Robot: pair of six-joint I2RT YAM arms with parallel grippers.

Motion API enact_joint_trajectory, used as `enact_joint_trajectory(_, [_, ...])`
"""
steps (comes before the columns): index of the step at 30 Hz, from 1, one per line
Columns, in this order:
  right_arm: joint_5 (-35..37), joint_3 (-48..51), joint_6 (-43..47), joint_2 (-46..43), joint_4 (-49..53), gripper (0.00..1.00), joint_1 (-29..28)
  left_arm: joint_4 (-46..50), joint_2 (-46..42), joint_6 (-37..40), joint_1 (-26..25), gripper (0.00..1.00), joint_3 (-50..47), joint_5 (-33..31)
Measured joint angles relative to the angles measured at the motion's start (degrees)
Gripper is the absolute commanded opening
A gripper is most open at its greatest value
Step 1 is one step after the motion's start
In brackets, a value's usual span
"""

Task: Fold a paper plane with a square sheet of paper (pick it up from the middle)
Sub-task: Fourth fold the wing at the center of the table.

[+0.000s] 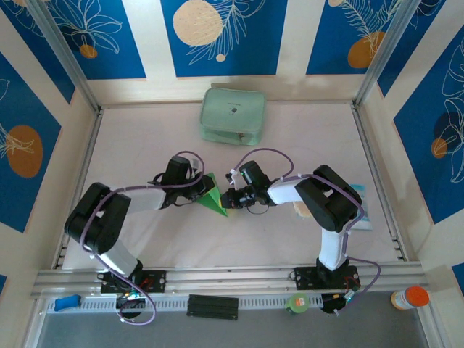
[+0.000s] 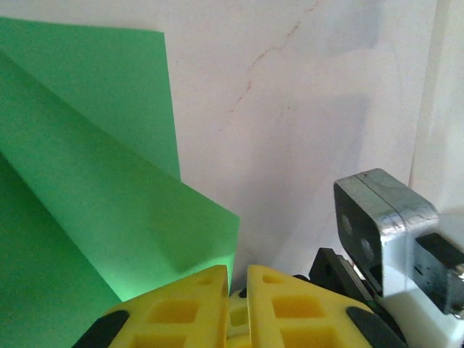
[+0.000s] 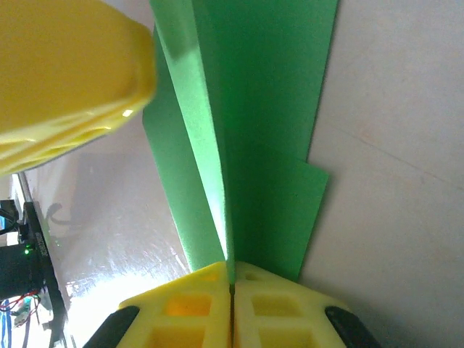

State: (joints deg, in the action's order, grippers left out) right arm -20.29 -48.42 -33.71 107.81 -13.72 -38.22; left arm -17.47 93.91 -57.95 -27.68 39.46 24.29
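- As it stretches wide and white, the bench (image 1: 145,138) carries all the things.
- The pale green zip pouch (image 1: 233,114) sits at the far side, well apart from the pincers.
- The green paper plane (image 1: 214,197), folded to a point, is at the bench's middle, between both pincers.
- The left pincer (image 2: 238,279) is slightly open at one edge of it.
- The right pincer (image 3: 232,279) is clenched on its fold.

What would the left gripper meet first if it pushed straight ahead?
The folded green paper, already at the fingers of the left gripper; just behind, probably the right gripper, shut on the same sheet. Depth is unclear.
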Motion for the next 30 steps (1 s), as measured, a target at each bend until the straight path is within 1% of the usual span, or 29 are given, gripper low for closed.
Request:
enact_joint_trajectory(9, [-1.03,-0.35,-0.42,0.28,0.39,0.11,0.37,-3.15,3.52,-0.68,0.00,0.13,-0.20,1.25])
enact_joint_trajectory(23, [-2.84,-1.40,-0.83,0.85,1.81,0.12,0.85,-4.76,5.70,-0.70,0.00,0.14,-0.20,1.42])
enact_joint_trajectory(30, [-3.37,-2.23,-1.29,1.51,3.13,0.07,1.18,-5.97,5.92,-0.70,0.00,0.16,-0.20,2.38])
